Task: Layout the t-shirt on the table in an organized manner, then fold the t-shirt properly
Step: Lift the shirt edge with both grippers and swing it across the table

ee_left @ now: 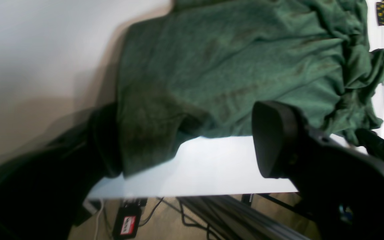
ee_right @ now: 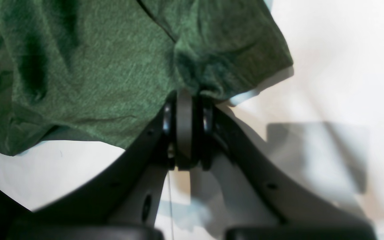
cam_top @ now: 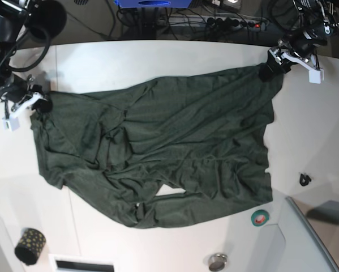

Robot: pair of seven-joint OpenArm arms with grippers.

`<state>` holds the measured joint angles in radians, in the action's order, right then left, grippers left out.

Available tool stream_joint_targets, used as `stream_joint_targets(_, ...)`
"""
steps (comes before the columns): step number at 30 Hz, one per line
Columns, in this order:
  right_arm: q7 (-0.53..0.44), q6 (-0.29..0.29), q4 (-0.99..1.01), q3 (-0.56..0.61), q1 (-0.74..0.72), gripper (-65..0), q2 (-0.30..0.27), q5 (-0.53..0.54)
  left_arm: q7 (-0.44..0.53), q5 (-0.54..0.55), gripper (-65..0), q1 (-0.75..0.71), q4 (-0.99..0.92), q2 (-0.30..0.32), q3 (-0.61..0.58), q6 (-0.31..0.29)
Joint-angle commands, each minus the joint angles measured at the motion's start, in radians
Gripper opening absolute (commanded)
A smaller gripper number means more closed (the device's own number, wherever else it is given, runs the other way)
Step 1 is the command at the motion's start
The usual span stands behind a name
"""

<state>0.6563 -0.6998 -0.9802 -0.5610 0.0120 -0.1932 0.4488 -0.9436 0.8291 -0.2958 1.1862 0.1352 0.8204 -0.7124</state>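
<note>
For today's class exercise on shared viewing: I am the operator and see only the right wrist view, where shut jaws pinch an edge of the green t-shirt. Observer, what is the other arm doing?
Observer: The left gripper is at the far end of the t-shirt, jaws open, with cloth lying against one finger.
Operator: Is the shirt flat?
Observer: It is spread across the table but wrinkled, and bunched along the edge away from both arms.
Operator: Anything close to it?
Observer: A green tape roll lies just beyond that edge, on the left arm's side, not touching the cloth.
</note>
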Motion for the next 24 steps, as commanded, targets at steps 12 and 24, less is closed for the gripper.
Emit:
stream_joint_targets(12, 0.023, 0.013, -0.004, -0.001, -0.001, -64.5, -0.01, -0.029, -0.039, -0.043, -65.0, 0.07, -0.082, 0.004, -0.011, 0.014)
stream_joint_targets(24, 0.024, 0.015, -0.294, 0.124, 0.084, -64.7, -0.002, -0.021, -0.048, -0.225, -65.0, 0.126, 0.303, 0.06, -0.037, 0.014)
